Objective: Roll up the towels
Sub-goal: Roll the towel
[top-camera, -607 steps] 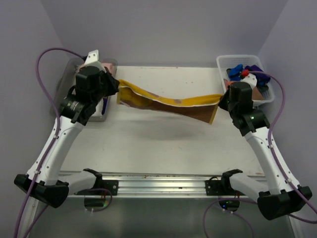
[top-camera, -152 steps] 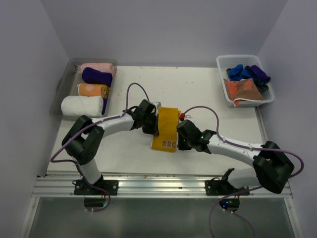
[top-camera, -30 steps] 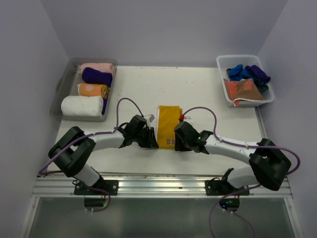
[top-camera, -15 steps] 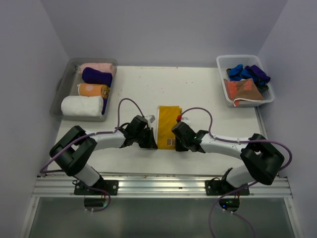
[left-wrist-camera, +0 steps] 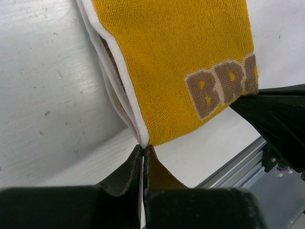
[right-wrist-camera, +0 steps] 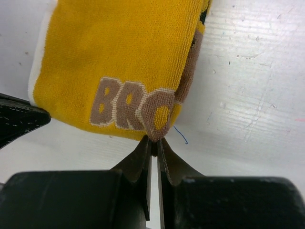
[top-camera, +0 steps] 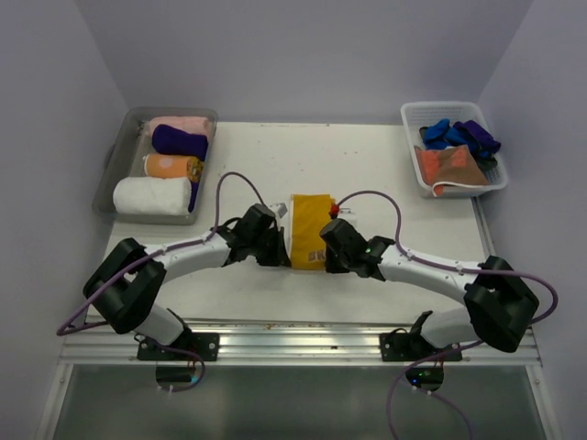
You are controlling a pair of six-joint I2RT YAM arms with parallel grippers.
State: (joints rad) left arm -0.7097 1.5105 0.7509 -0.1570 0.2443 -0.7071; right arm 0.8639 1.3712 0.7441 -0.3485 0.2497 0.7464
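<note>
Both pairs of jaws have closed since a second ago, and from above the left jaws and right jaws grip the near corners of the folded mustard yellow towel [top-camera: 310,229] mid-counter [top-camera: 385,156], with rolled towels [top-camera: 151,195] in the grey tray [top-camera: 112,165] far left and loose towels [top-camera: 438,131] in the white basket [top-camera: 440,104] far right. From the left wrist, the left jaws are pressed together, pinching the towel's white-edged corner beside the brown lettering [left-wrist-camera: 221,90]; from the right wrist, the right jaws pinch the opposite corner right under the letters
</note>
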